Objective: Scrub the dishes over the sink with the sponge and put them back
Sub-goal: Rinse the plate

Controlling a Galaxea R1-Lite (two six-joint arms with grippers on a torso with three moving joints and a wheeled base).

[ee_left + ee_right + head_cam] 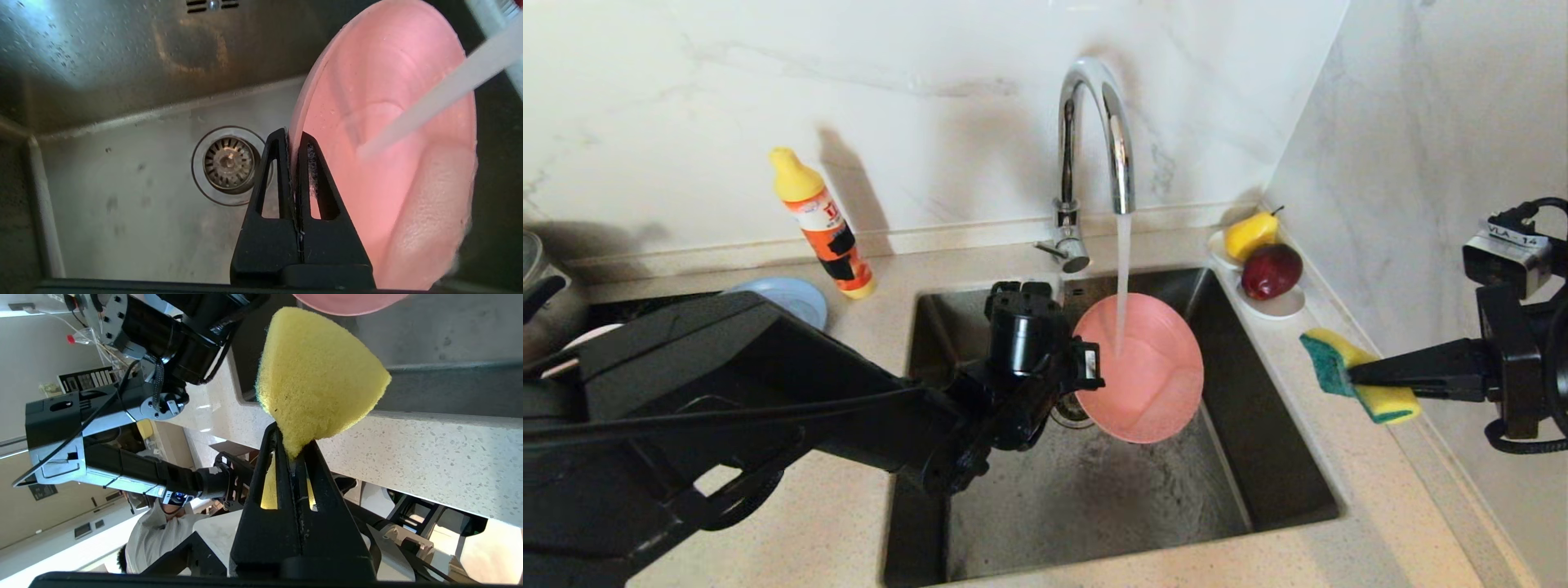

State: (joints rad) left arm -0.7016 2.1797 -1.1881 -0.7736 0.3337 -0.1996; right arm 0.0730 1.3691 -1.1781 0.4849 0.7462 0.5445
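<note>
The left gripper (1086,366) pinches the rim of the pink plate (1143,376) and holds it tilted over the sink (1282,482), with the stream from the faucet (1094,122) running down onto its face. In the left wrist view both fingers (282,171) press flat on the plate's edge, above the drain (229,163).

The right gripper (1347,377) clamps the sponge (1356,376) between closed fingers and holds it over the counter (1339,441) just beside the sink's right edge, well apart from the plate. So the plate is wet but, by my reading, scrubbing is not under way.

Much is left: bringing sponge to plate, scrubbing, rinsing and putting it back. A blue plate (792,296) lies on the counter behind the left arm; whether it is washed I cannot tell. The bowls are not clearly in view.
</note>
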